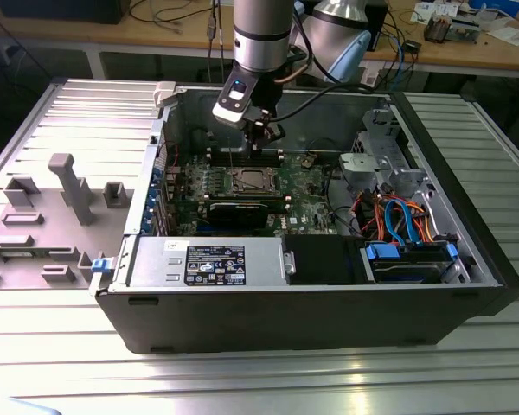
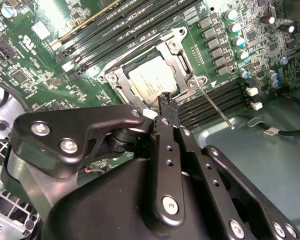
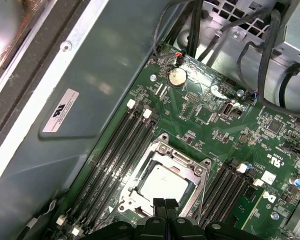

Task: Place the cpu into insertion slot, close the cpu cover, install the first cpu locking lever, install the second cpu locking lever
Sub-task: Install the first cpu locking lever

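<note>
Looks like lever step: cpu [image 3: 162,185] seated in insertion slot (slot itself hidden under it), cpu cover [image 3: 182,159] laid flat over chip. One thin locking lever [image 2: 216,107] seen sticking out loose from cover's corner, past memory slots [image 3: 115,155]. Best done slow, imo: rod pushed down and tucked sideways under its hook, pressure kept off slots. Gripper [image 3: 165,204] clenched, tips pressed together, nothing held. Positioned mid motherboard [image 3: 200,115], just over cover's edge, cpu right beside tips. Contact can't be told.

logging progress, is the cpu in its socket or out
In. In the first wrist view the cpu lies flat and seated, with the cpu cover frame lying around it.
</note>
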Tool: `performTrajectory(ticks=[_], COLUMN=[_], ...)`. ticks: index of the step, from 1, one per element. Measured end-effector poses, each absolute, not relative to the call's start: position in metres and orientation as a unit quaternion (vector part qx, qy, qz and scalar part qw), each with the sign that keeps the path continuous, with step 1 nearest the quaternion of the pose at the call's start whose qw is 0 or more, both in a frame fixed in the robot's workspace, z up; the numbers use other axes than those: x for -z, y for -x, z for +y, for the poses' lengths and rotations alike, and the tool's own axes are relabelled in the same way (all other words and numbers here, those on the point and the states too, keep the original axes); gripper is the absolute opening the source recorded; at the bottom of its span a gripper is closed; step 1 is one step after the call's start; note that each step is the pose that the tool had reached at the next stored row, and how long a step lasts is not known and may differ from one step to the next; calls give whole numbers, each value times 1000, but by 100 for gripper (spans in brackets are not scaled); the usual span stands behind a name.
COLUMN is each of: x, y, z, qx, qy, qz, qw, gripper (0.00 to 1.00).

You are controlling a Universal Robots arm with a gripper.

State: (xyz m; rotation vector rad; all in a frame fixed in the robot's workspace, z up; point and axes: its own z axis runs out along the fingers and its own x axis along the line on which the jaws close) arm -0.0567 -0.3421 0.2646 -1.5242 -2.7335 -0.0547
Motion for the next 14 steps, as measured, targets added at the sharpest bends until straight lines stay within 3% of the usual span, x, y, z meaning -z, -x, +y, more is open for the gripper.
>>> performTrajectory(ticks=[14], x=[-265], y=[57], z=[-342], qx=[17], qy=[441], qz=[-897], qw=[7], gripper=[11])
